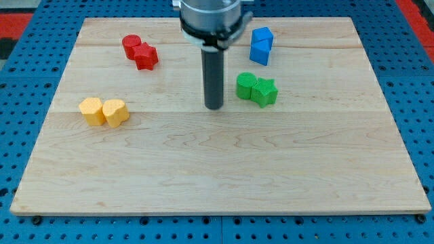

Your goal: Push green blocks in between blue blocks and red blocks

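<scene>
Two green blocks touch each other right of centre: a rounded one (245, 85) and a star-shaped one (265, 91). Two blue blocks (260, 45) sit stacked close together near the view's top right. Two red blocks, a cylinder (131, 45) and a star-like one (146, 56), touch near the view's top left. My tip (213, 106) rests on the board just left of the green blocks and slightly lower, a small gap apart from them.
Two yellow blocks (103, 111) lie side by side at the view's left. The wooden board (217, 169) sits on a blue pegboard surface that surrounds it.
</scene>
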Tool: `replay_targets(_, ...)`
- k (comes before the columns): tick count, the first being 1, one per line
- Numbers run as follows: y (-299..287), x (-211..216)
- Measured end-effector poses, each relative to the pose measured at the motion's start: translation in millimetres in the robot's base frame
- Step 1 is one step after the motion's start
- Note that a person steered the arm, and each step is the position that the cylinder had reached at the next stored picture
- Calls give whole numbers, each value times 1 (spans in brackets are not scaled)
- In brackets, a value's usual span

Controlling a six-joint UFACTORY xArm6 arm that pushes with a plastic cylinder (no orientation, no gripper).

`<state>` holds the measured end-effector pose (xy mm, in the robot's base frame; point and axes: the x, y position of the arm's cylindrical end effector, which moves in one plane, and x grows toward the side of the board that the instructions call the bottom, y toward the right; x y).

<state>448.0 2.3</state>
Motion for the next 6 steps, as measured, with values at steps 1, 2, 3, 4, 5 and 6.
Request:
replay_targets(1, 64, -3)
replay_targets(2, 131, -7)
replay_targets(3, 128, -12)
replay_targets(4, 122, -33)
replay_targets(5, 81, -54)
replay_targets(6, 21, -71)
